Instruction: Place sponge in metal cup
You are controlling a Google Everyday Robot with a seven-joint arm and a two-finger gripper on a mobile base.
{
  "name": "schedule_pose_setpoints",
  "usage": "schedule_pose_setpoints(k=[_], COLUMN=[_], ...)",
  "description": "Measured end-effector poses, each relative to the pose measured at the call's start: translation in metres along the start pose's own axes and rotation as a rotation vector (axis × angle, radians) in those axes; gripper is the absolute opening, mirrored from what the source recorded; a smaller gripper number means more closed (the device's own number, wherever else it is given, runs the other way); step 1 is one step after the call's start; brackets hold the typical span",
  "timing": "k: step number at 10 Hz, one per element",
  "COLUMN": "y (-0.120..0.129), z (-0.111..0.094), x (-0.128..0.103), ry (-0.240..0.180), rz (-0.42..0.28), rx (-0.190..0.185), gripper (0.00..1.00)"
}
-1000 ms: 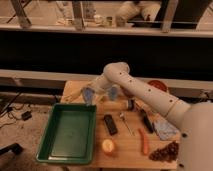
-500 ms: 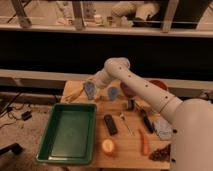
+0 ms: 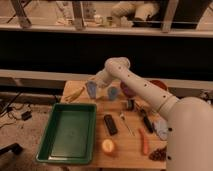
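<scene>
The landmark for all positions below is the green tray [image 3: 50,145], a rectangular bin resting on the left part of the wooden table [image 3: 127,145].

**Arm and pincer.** The white arm [image 3: 145,90] enters from the lower right corner and reaches left over the table, with its elbow high above the far edge. The pincer [image 3: 95,86] hangs beyond the far right corner of the green tray, above the table surface. Its fingers are closed on the sponge [image 3: 92,90], a small light-blue block held upright and clear of the table.

**Task objects.** The sponge is in the pincer, above the table just past the green tray's far right corner. The metal cup [image 3: 130,104] stands to the right of the green tray, beyond the blue cup [image 3: 113,93] as seen from the tray, and well apart from the sponge.

**Other objects, relative to the green tray.**
- Blue cup: right of the far right corner, just beside the held sponge.
- Yellow item [image 3: 76,93]: at the table's far left edge, just beyond the tray's far rim; its type cannot be determined.
- Black bar [image 3: 110,125]: flat on the table, just right of the tray's right wall.
- Orange fruit [image 3: 107,146]: near the tray's near right corner.
- Orange stick-shaped item [image 3: 144,142]: further right, past the black bar.
- Red-rimmed bowl [image 3: 159,84]: far right, partly hidden behind the arm.
</scene>
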State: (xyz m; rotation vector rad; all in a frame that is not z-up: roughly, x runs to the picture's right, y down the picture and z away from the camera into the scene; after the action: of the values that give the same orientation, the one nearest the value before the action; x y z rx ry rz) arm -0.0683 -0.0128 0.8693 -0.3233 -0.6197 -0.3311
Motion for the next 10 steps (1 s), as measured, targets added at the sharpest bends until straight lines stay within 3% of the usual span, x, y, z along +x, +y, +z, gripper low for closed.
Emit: schedule_pose_setpoints(k=[2,7,10], y=[-0.009,-0.017,-0.012], z=[0.006,0.000,0.006], x=[-0.001,0.014,0.021], ry=[0.025,0.086,0.116], rz=[-0.022,-0.037,-0.043], rx=[-0.013,-0.024,-0.061], gripper=[0.00,0.00,0.00])
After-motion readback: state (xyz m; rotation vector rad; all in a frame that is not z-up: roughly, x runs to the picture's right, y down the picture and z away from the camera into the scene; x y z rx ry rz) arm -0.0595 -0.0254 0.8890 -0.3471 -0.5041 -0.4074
